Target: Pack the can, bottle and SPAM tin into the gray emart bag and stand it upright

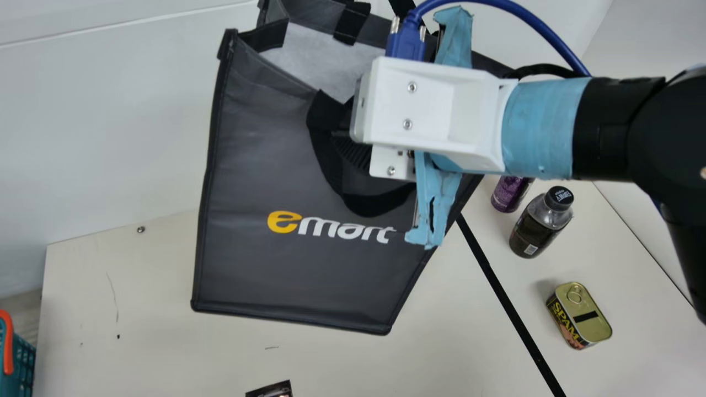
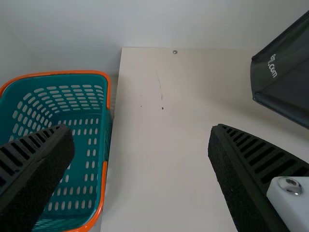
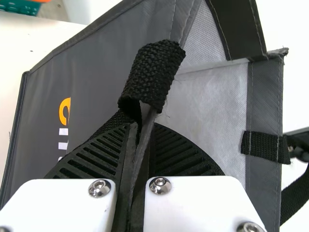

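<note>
The gray emart bag hangs open-topped and tilted at the middle of the main view, with my right gripper at its rim. In the right wrist view, the right gripper is shut on the rim of the bag beside a black handle strap. The bottle stands at the right of the table, the purple can just behind it, partly under the arm. Nearer the front lies the SPAM tin. My left gripper is open and empty; the bag's corner is off to one side.
A teal basket with an orange rim stands beside the table's edge; part of it shows in the main view. A black line crosses the cream table. A small dark packet lies at the front.
</note>
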Robot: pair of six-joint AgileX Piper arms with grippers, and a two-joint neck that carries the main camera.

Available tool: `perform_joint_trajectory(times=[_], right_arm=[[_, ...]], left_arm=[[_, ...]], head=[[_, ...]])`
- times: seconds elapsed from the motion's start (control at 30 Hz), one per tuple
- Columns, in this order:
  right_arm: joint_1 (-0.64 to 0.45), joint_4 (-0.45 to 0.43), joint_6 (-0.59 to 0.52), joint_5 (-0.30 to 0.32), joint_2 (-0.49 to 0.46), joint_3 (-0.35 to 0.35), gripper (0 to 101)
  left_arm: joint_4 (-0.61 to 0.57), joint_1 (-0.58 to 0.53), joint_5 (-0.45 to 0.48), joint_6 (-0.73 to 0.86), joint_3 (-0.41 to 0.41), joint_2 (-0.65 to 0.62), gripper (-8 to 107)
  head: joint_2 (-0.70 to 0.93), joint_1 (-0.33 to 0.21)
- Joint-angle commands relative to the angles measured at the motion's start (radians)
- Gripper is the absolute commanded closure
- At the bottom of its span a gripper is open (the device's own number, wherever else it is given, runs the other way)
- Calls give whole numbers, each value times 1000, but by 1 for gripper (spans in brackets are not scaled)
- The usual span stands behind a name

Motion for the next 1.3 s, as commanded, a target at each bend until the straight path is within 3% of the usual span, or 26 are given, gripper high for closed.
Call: perform_joint_trajectory(times=[0.0,0.77,1.27], right_arm=[[11,-2,-1,-2,-9,3,101],[129,-59,-25,-2,-86,47,101],[104,-59,-64,-2,-72,156,101]], left_arm=[[0,0,0,0,0,0,9],[0,0,0,0,0,0,9],[0,0,0,0,0,0,9]], head=[[-2,-23],[-2,-23],[-2,-23]])
